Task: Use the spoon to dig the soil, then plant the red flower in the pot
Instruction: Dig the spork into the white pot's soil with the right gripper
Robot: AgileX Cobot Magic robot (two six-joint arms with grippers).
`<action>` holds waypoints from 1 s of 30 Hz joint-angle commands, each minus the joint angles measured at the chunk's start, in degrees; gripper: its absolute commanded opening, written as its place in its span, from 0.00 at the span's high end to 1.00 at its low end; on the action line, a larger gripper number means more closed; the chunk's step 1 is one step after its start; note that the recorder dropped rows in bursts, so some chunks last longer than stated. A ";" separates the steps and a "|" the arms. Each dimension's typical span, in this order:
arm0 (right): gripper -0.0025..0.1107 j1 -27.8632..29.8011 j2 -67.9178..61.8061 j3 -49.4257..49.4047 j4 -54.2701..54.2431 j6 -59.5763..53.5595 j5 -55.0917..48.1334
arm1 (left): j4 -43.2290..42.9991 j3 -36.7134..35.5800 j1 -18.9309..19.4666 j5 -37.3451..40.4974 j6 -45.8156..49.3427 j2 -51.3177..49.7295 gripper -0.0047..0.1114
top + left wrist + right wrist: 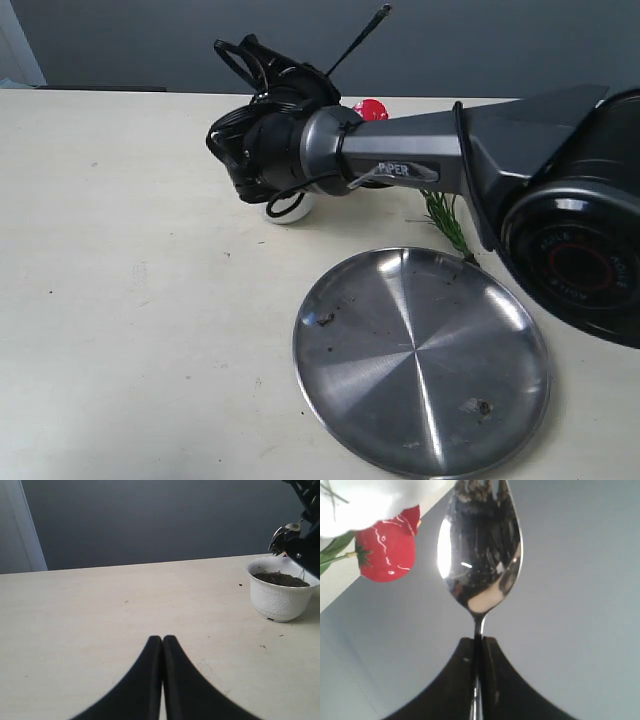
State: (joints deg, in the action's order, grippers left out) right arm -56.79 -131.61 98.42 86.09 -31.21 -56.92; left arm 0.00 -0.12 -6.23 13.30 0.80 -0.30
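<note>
I have the right gripper [479, 642] pinching the spoon [480, 555] by the neck of its handle, fingers pressed tight so the bowl stands out ahead of the wrist camera where I can watch it. From the exterior view that arm reaches across to the pot [290, 208], which it mostly hides; only a sliver of white shows under the wrist. The bowl end sticks up ahead of the gripper like a thin black rod (backlit, so no shine).

The left gripper [162, 642] is pressed together on nothing and rests high over the worktop [100, 610], parked well apart from the pot [280, 595], I judge to keep clear of the digging. From there I see the soil [280, 579] filling the pot's mouth, dark and crumbly.

The red flower [387, 547] lies on the worktop beyond the pot, a bloom peeking out behind the arm [368, 108], waiting its turn. The steel plate [420, 360] sits nearer the camera, with a few crumbs on it, likely meant for dug soil.
</note>
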 commanded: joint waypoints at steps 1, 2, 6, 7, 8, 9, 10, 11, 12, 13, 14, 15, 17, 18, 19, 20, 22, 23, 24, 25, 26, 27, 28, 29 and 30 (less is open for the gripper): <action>0.98 0.28 -1.71 0.09 1.19 -0.24 0.35 | 0.00 0.12 -0.16 0.00 -0.22 0.30 0.96; 0.98 0.28 -2.03 0.09 1.31 -0.70 0.35 | 0.00 0.12 -0.16 0.00 -0.22 0.30 0.96; 0.98 0.13 -3.06 -0.17 1.20 -3.29 0.84 | 0.00 0.12 -0.16 0.00 -0.22 0.30 0.96; 0.98 0.13 -3.17 -0.52 1.31 -3.29 1.16 | 0.00 0.12 -0.16 0.00 -0.22 0.30 0.96; 0.98 0.02 -3.17 -0.87 1.57 -3.29 1.25 | 0.00 0.12 -0.16 0.00 -0.22 0.30 0.96; 0.98 0.02 -3.17 -1.49 2.12 -3.42 1.54 | 0.00 0.12 -0.16 0.00 -0.22 0.30 0.96; 0.98 -0.07 -3.19 -2.16 2.55 -3.42 1.78 | 0.00 0.12 -0.16 0.00 -0.22 0.30 0.96; 0.98 -0.30 -3.29 -2.88 3.28 -3.54 2.06 | 0.00 0.12 -0.16 0.00 -0.22 0.30 0.96; 0.98 -0.46 -3.29 -3.48 4.31 -3.54 2.39 | 0.00 0.12 -0.16 0.00 -0.22 0.30 0.96; 0.98 -0.58 -3.29 -4.01 5.45 -3.54 2.66 | 0.00 0.12 -0.16 0.00 -0.22 0.30 0.96; 0.98 -0.95 -3.29 -4.48 6.24 -3.54 2.76 | 0.00 0.12 -0.16 0.00 -0.22 0.30 0.96; 0.98 -1.09 -3.29 -4.48 6.36 -3.54 2.80 | 0.00 0.12 -0.16 0.00 -0.22 0.30 0.96; 0.98 -1.42 -3.29 -4.48 6.36 -3.54 3.48 | 0.00 0.12 -0.16 0.00 -0.22 0.30 0.96; 0.98 -1.55 -3.29 -4.48 6.50 -3.54 3.57 | 0.00 0.12 -0.16 0.00 -0.22 0.30 0.96; 0.98 -1.55 -3.29 -4.48 6.50 -3.54 3.57 | 0.00 0.12 -0.16 0.00 -0.22 0.30 0.96; 0.98 -1.65 -3.29 -4.48 6.48 -3.54 3.57 | 0.00 0.12 -0.16 0.00 -0.22 0.30 0.96; 0.98 -1.65 -3.29 -4.48 6.76 -3.54 3.46 | 0.00 0.12 -0.16 0.00 -0.22 0.30 0.96; 0.98 -1.65 -3.29 -4.48 7.40 -3.54 3.19 | 0.00 0.12 -0.16 0.00 -0.22 0.30 0.96; 0.98 -1.65 -3.29 -4.48 8.15 -3.54 2.55 | 0.00 0.12 -0.16 0.00 -0.22 0.30 0.96; 0.98 -1.52 -3.29 -4.48 9.33 -3.54 1.64 | 0.00 0.12 -0.16 0.00 -0.22 0.30 0.96; 0.98 -1.41 -3.29 -4.48 10.35 -3.54 0.95 | 0.00 0.12 -0.16 0.00 -0.22 0.30 0.96; 0.98 -1.25 -3.18 -4.48 11.19 -3.54 0.50 | 0.00 0.12 -0.16 0.00 -0.22 0.30 0.96; 0.98 -1.03 -2.96 -4.48 11.68 -3.54 0.40 | 0.00 0.12 -0.16 0.00 -0.22 0.30 0.96; 0.98 -0.92 -2.78 -4.48 11.66 -3.54 0.40 | 0.00 0.12 -0.16 0.00 -0.22 0.30 0.96; 0.98 -0.81 -2.49 -4.48 11.14 -3.54 0.40 | 0.00 0.12 -0.16 0.00 -0.22 0.30 0.96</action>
State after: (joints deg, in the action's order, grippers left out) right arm -58.20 -134.95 94.07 96.08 -34.50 -55.29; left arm 0.00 -0.12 -6.23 13.30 0.80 -0.30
